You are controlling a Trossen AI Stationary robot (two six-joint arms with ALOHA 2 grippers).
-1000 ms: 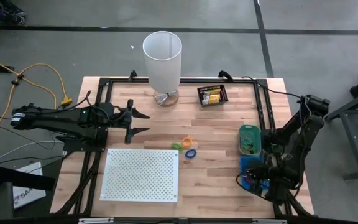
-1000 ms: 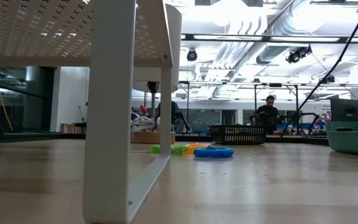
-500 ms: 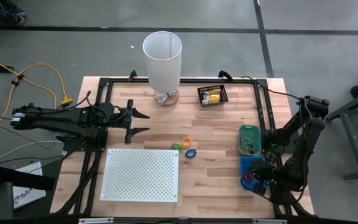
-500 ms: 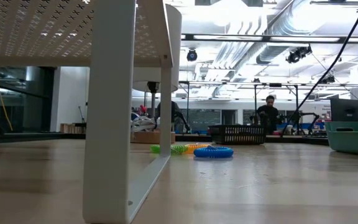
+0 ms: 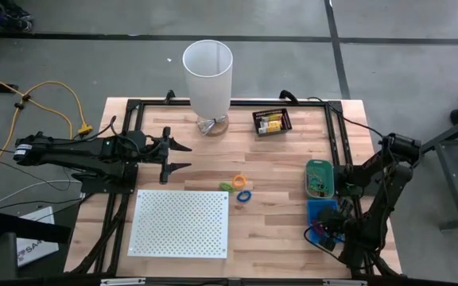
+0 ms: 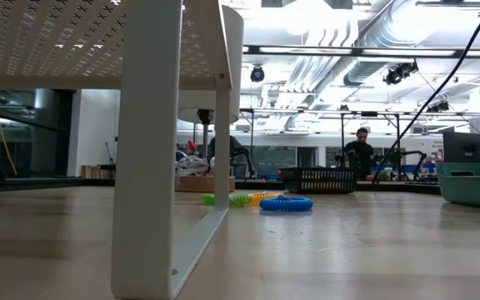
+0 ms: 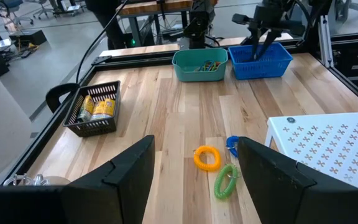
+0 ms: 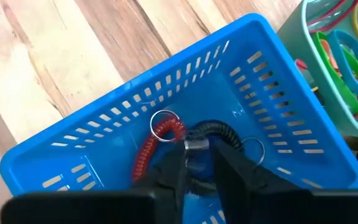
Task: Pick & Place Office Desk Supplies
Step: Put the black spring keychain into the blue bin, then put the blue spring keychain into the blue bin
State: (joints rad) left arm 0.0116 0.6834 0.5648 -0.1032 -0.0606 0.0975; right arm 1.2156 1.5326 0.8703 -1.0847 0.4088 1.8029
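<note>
Right gripper (image 8: 199, 163) hangs down inside the blue basket (image 8: 104, 124), jaws narrowly parted around a black coil (image 8: 213, 130), red coil (image 8: 157, 140) just beside; it has eased looser since a second ago

Mid-table lie an orange loop (image 5: 238, 179), a green loop (image 5: 226, 187) and a blue loop (image 5: 245, 195) close together, flat on the wood, while yellow packets (image 5: 271, 124) sit in a black basket toward one o'clock and red (image 8: 156, 144) and black (image 8: 215, 131) coil loops lie in a blue basket toward four o'clock.
</note>
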